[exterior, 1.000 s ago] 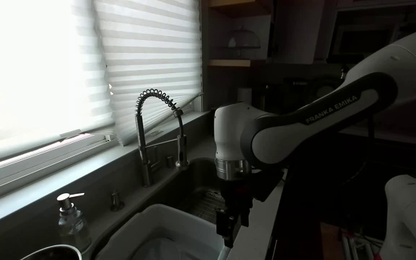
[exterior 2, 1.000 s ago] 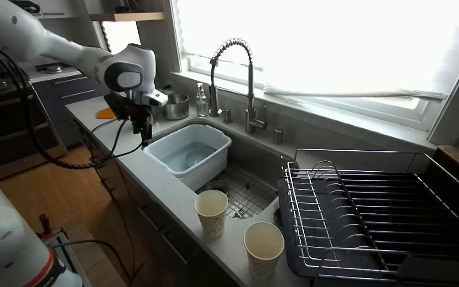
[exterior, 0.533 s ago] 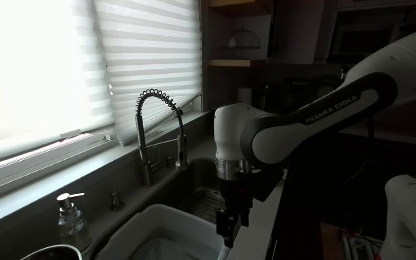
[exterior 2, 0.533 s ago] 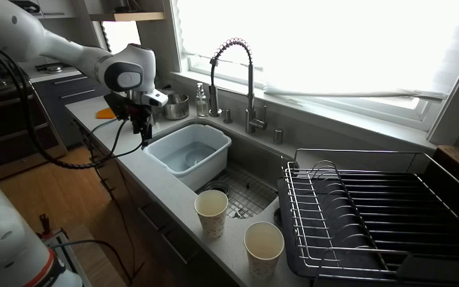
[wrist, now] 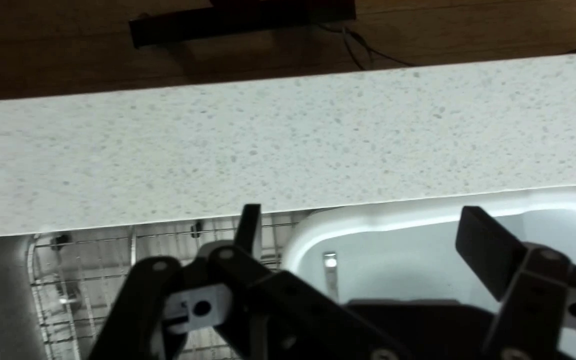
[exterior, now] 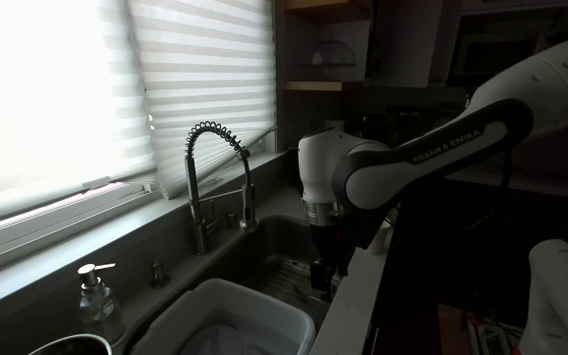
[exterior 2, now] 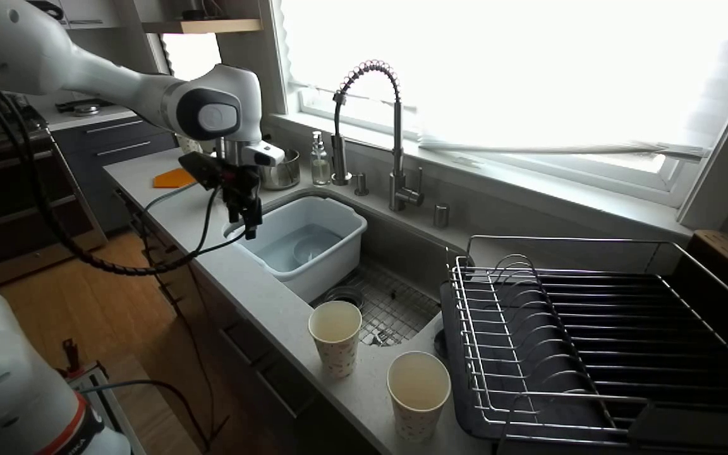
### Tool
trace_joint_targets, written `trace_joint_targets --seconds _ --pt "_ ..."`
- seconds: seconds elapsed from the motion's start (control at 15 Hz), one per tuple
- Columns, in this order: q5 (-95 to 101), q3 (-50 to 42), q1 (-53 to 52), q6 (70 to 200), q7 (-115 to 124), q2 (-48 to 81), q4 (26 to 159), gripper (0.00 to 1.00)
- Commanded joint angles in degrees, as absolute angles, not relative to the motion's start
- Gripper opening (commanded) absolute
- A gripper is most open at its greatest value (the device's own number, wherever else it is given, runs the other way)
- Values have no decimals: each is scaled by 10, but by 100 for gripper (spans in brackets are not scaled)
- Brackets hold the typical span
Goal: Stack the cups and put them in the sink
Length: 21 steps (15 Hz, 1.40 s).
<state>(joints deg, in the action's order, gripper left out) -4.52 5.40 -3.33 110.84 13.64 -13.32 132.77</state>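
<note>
Nearest, in an exterior view, a pale speckled cup (exterior 2: 419, 398) stands upright on the counter (exterior 2: 263, 294) past the end of the sink (exterior 2: 402, 259), just beside the wire dish rack (exterior 2: 617, 344). Farther on, a second cup (exterior 2: 335, 341) stands upright at the sink's corner on the side of the robot arm (exterior 2: 117, 85), apart from the first. At this end of the sink a metal grid (exterior 2: 395, 319) lies on its floor; at its far end sits a pale tub (exterior 2: 339, 260). The gripper (wrist: 360, 222) hangs above the sink, close to its arm-side edge; in the wrist view its fingers (wrist: 488, 250) are spread wide apart, one seen over the grid, the other over the tub. Between the sink and the window (exterior 2: 560, 76) rises the coiled-spring faucet (exterior 2: 397, 139). Farthest, by the sink's far corner, a clear pump bottle (exterior 2: 320, 165) and a metal pot (exterior 2: 283, 172) stand on the counter.
</note>
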Motion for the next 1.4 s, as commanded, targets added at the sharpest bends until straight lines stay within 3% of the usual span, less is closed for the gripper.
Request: trace_joint_targets --seconds 0.0,0.4,1.0,1.33 --pt "46 38 1 1046 145 -194 1328 100" --pt "117 -20 76 1073 159 -298 1355 100" --pt "129 -19 87 1064 144 -292 1344 100" --pt "166 -75 110 1081 40 -313 1371 100"
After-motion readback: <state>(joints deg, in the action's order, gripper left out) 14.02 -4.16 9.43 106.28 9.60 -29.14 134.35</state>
